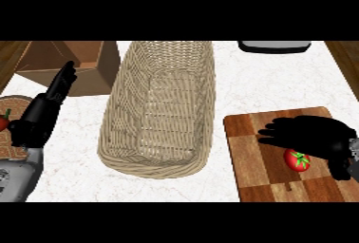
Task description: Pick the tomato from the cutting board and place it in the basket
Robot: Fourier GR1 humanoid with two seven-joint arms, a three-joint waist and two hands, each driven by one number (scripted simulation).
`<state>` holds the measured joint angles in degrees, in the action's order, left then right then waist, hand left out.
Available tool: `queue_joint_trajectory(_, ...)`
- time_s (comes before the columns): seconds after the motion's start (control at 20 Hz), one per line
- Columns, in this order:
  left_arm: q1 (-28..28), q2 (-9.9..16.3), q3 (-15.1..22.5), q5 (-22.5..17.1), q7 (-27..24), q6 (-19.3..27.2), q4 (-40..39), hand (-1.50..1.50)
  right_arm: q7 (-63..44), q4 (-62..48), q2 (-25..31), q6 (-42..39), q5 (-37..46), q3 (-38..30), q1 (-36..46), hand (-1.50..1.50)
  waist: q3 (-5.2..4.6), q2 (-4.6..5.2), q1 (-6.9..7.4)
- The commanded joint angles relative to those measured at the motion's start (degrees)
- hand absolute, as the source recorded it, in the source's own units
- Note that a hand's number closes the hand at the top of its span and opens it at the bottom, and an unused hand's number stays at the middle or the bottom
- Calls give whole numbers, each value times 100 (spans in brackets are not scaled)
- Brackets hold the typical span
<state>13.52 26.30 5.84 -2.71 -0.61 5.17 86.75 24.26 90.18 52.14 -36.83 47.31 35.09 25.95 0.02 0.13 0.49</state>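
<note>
A small red tomato (297,161) with a green stem lies on the wooden cutting board (249,156) at the lower right. My right hand (316,135) hovers over the board just above and behind the tomato, fingers spread and pointing left, holding nothing. The long woven wicker basket (157,156) stands in the middle of the counter, to the left of the board, and nothing shows inside it. At the left edge, my left hand (43,111) rests with fingers straight and pointing up.
A brown open box (95,71) stands at the back left, behind my left hand. A dark appliance (273,45) sits at the back right edge. A round wooden object with something red on it (5,123) shows at the far left. White marble counter surrounds the basket.
</note>
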Motion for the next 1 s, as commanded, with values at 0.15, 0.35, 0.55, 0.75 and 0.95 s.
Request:
queue_joint_trajectory(0.15, -137, -320, -109, 300, -206, -54, -8, 0, 752, -347, -175, 125, 445, -400, -197, -150, -3, -14, -44)
queue_joint_trajectory(0.35, -283, -213, -289, 312, -34, -235, 199, 0, 846, -264, -281, 348, 642, -447, -511, -150, -2, -22, -58)
queue_joint_trajectory(0.55, -685, -269, -314, 295, -30, -376, 598, 0, 951, -914, -705, 673, 1067, -323, -530, -150, -1, -19, -6)
queue_joint_trajectory(0.75, -152, -491, -421, 437, 67, -370, 172, 0, 1438, -1006, -528, 533, 1074, -790, -387, -150, -2, -13, -37)
queue_joint_trajectory(0.95, -31, -381, -735, 352, -274, -717, -309, 0, 1257, -691, -641, 717, 1289, -798, -972, -150, -4, -13, -72)
